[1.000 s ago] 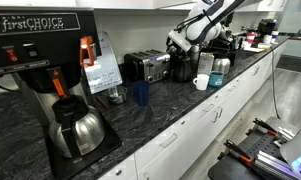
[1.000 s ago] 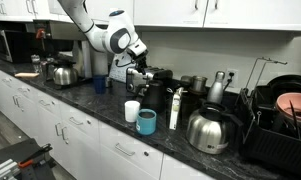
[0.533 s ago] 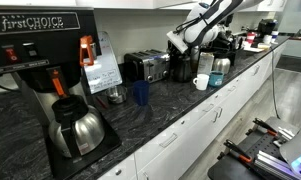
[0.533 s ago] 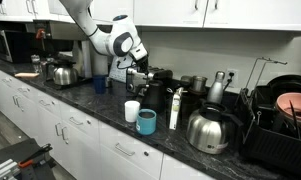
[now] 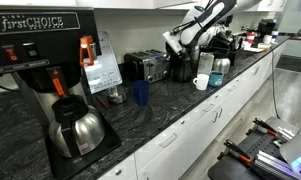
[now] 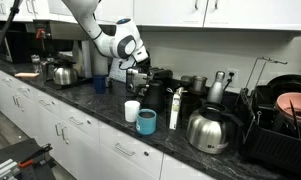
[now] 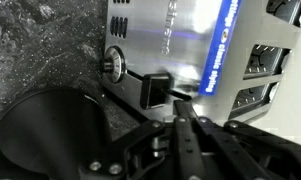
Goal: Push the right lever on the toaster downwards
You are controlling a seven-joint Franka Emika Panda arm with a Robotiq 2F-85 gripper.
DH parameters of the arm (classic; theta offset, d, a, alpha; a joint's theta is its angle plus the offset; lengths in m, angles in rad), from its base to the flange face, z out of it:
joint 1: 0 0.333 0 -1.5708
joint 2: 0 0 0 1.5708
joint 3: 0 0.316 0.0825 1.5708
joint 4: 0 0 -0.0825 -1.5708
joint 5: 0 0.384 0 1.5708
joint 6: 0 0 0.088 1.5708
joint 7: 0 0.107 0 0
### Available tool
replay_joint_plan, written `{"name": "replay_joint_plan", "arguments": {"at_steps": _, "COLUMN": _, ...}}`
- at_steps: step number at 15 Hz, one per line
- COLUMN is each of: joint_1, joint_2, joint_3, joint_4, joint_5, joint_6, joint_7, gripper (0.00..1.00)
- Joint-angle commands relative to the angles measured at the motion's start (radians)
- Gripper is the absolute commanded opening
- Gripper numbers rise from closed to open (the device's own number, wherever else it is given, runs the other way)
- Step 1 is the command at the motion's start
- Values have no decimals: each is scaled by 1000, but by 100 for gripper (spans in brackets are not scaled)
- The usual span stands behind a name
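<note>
Steel and black trim first, in an exterior view: seeing the toaster (image 5: pixel 145 66) sitting at the back of the dark stone counter (image 5: pixel 180 108), well past the tall black coffee brewer (image 5: pixel 40 45) and its steel carafe (image 5: pixel 78 130). Spotting a blue cup (image 5: pixel 140 93) just in front of the toaster and a white mug (image 5: pixel 201 82) farther along. Seeing the gripper (image 5: pixel 176 46) hanging over the toaster's far end.

Looking next in an exterior view from the front: finding the toaster (image 6: pixel 135 77) by the wall, partly hiding under the white arm (image 6: pixel 110 40). Seeing the gripper (image 6: pixel 138 68) pointing down beside it, with the white mug (image 6: pixel 132 110) and a teal cup (image 6: pixel 147 121) standing side by side near the counter's edge.

Peeking through the wrist view: seeing the toaster's shiny side (image 7: pixel 160 30) up close, with a round knob (image 7: pixel 114 63) and a black lever (image 7: pixel 153 88) sticking out. Seeing the gripper (image 7: pixel 180 128) with fingers squeezed together, gripping nothing, tips very near the black lever. Not being able to tell whether touching it.
</note>
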Motion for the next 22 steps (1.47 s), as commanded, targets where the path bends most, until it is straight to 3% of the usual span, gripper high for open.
{"name": "replay_joint_plan", "arguments": {"at_steps": 1, "joint_1": 13, "joint_2": 24, "joint_3": -18, "joint_4": 33, "joint_5": 1, "joint_6": -19, "joint_7": 35, "gripper": 0}}
{"name": "replay_joint_plan", "arguments": {"at_steps": 22, "joint_1": 11, "joint_2": -54, "joint_3": -6, "joint_4": -54, "joint_5": -19, "joint_6": 31, "joint_7": 26, "gripper": 0}}
